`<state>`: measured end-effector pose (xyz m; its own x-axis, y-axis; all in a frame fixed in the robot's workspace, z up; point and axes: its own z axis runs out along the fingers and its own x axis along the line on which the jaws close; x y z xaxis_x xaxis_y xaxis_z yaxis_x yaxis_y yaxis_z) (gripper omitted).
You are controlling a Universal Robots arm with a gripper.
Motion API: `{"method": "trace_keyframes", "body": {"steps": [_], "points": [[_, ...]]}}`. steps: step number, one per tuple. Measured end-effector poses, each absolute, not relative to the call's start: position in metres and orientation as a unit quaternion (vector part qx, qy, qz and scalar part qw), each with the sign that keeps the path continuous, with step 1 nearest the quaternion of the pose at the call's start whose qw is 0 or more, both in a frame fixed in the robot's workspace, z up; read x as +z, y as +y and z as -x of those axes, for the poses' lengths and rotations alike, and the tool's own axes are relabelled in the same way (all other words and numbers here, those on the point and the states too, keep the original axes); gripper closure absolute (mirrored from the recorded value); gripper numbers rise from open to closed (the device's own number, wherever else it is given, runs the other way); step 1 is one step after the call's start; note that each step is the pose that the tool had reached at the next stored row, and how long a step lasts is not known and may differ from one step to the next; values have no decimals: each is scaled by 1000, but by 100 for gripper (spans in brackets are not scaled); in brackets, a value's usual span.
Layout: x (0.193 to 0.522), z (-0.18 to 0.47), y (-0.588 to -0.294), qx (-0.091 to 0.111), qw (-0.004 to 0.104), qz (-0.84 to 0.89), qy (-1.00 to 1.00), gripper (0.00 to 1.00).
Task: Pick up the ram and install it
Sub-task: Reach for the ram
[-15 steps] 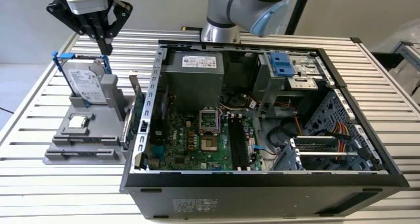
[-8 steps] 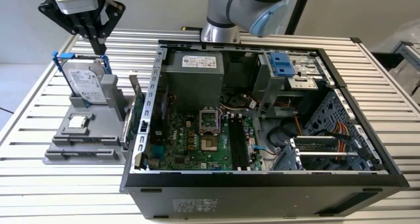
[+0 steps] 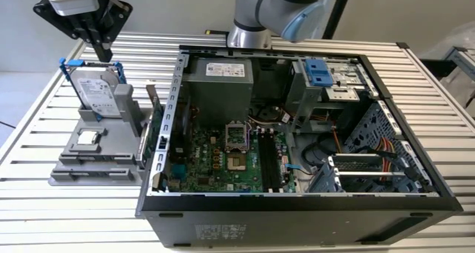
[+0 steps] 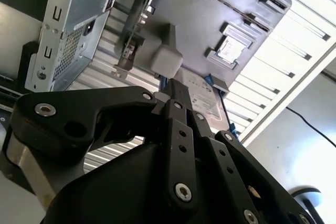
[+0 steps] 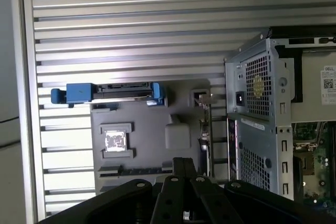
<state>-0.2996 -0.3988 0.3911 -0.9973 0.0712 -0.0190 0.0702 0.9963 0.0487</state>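
Gripper: the gripper (image 3: 106,55) hangs in the upper left of the exterior view, pointing down. Its fingers are together with nothing between them. In both wrist views (image 4: 176,86) (image 5: 184,163) the two black fingers lie side by side.
Ram: the ram (image 3: 152,99) sits in a long low slot of the holder, at the left of the exterior view and at the holder's near end. It is free of the gripper. In both wrist views (image 4: 137,14) (image 5: 206,129) it shows as a thin strip at the holder's end away from the drive.
Nearest thing: the gripper's tip is just above the top edge of the drive (image 3: 100,94). Whether they touch cannot be told.
Drive: silver, in a blue frame, standing upright at the holder's far end, behind the ram.
Chip: a small square chip (image 3: 89,137) lies flat on the holder, in front of the drive.
Holder: a grey holder (image 3: 97,174) sits on the table, just beside the case's left wall.
Case: the open case (image 3: 297,225) fills the centre and right of the exterior view, with the green board (image 3: 215,167) lying inside.
Arm: the arm (image 3: 275,3) rises behind the case at the top centre.
Table: a slatted metal table (image 3: 30,208) carries everything.
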Motion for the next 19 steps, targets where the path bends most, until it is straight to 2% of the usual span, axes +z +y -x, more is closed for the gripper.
{"method": "trace_keyframes", "body": {"steps": [19], "points": [[391,339,-399,24,10,-29,999,100]]}}
